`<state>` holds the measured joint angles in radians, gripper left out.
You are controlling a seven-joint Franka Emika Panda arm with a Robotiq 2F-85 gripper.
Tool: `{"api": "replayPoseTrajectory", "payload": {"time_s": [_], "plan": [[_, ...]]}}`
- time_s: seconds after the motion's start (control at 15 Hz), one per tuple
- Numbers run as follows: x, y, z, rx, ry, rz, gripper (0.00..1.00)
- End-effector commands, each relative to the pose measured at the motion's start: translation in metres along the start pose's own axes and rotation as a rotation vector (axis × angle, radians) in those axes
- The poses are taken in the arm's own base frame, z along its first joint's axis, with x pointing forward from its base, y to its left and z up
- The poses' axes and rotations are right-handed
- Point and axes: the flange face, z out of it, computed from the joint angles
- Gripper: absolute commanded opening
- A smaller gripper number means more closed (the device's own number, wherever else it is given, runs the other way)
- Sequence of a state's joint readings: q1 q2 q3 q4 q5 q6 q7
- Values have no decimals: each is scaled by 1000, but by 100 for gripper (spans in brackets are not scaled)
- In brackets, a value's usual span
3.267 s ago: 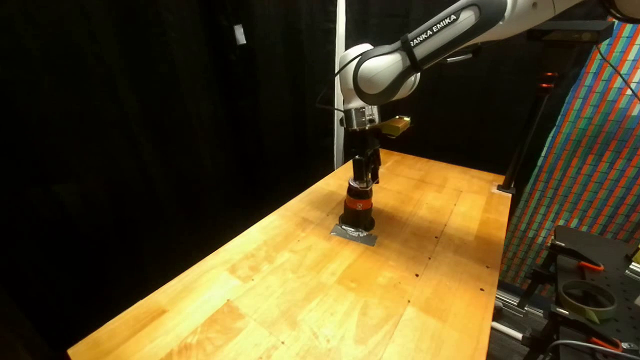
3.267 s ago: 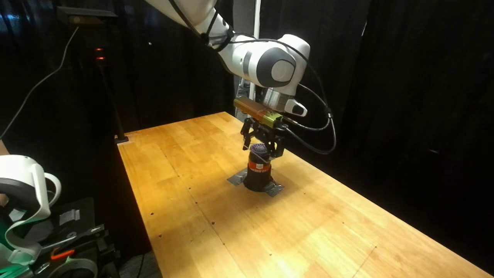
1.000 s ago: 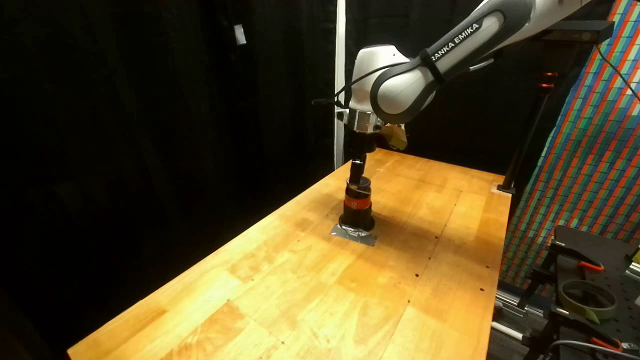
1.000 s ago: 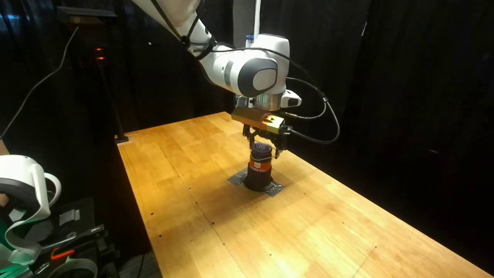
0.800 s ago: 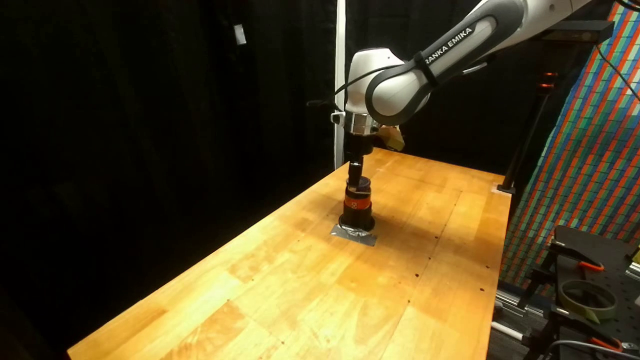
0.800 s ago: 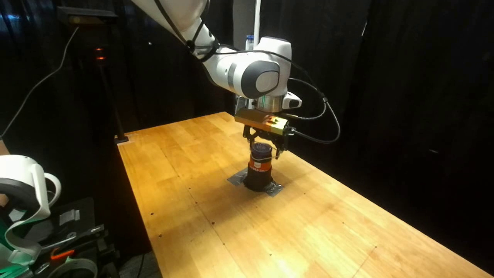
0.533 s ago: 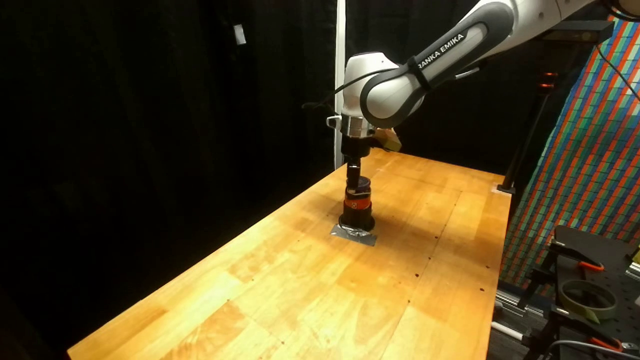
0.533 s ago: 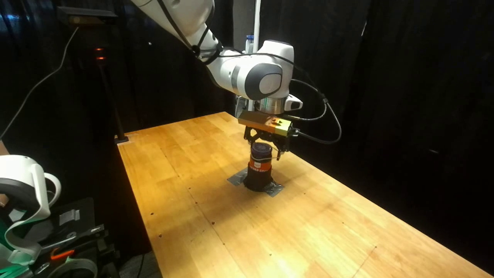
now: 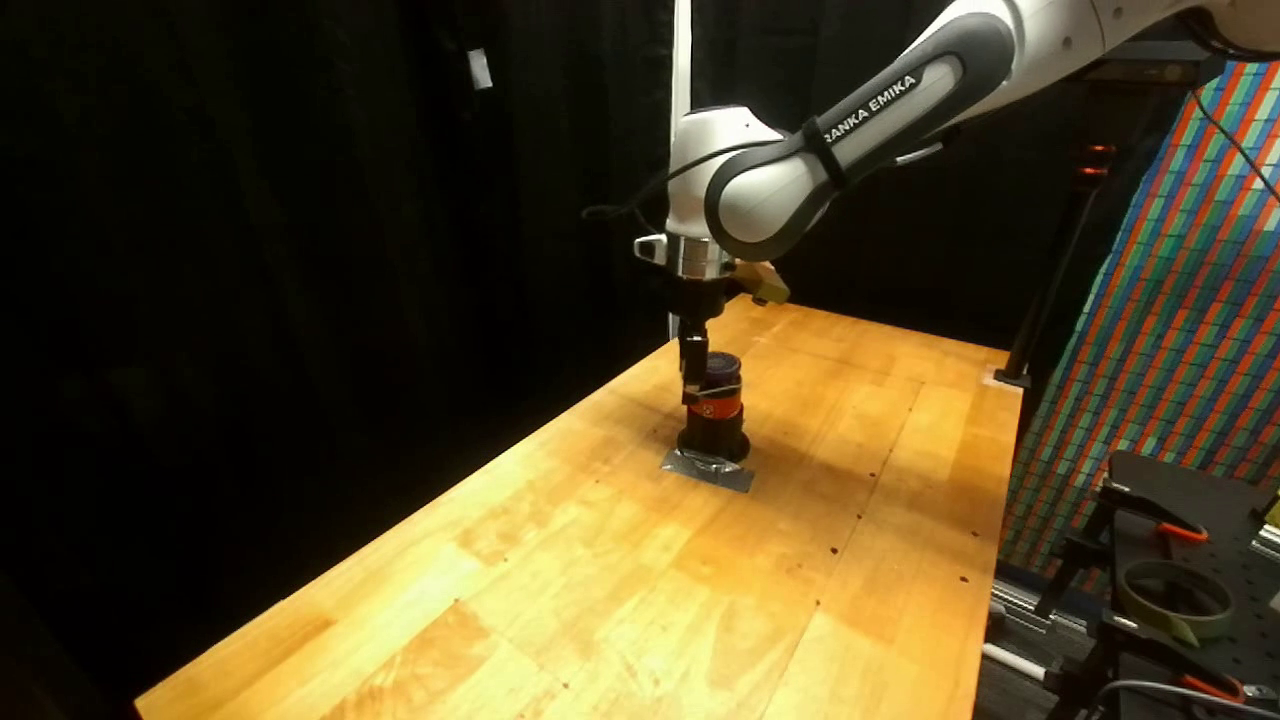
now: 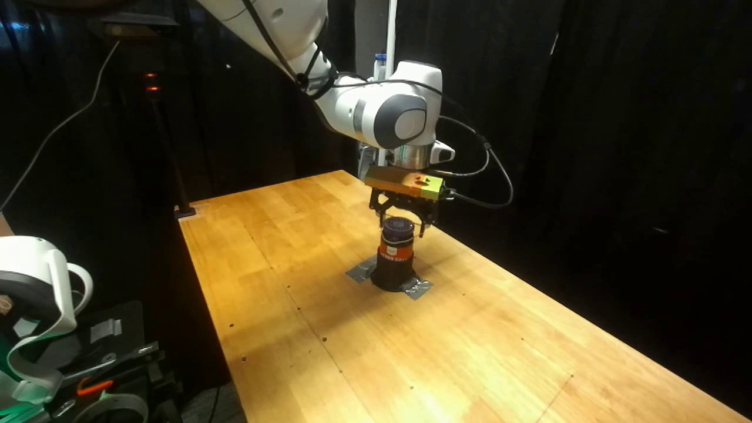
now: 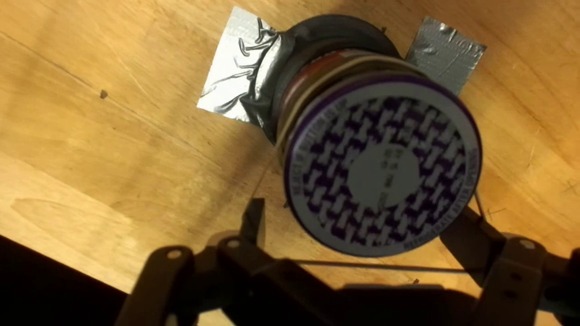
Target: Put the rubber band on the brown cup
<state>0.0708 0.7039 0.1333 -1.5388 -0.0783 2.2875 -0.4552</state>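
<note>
The brown cup (image 10: 394, 257) stands lid (image 11: 384, 174) up, long axis vertical, rubber band (image 11: 385, 266) looped round it and the spread tool (image 10: 401, 230)

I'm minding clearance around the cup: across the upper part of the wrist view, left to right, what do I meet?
Small dark spot on the wooden table → bright crinkled tape → brown cup → duller grey tape.

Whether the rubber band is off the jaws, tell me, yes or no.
No, in the wrist view the rubber band stretches straight between the spread jaws and around the brown cup.
</note>
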Motion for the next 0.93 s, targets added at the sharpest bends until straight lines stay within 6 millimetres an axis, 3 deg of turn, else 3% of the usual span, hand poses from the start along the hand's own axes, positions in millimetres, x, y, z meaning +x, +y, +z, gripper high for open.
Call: {"api": "replayPoseTrajectory", "payload": {"time_s": [0.0, 0.6, 0.87], "plan": [[5, 3, 1, 25, -47, 0, 100], [-22, 7, -33, 34, -54, 48, 100], [-42, 10, -23, 92, -86, 90, 100]]}}
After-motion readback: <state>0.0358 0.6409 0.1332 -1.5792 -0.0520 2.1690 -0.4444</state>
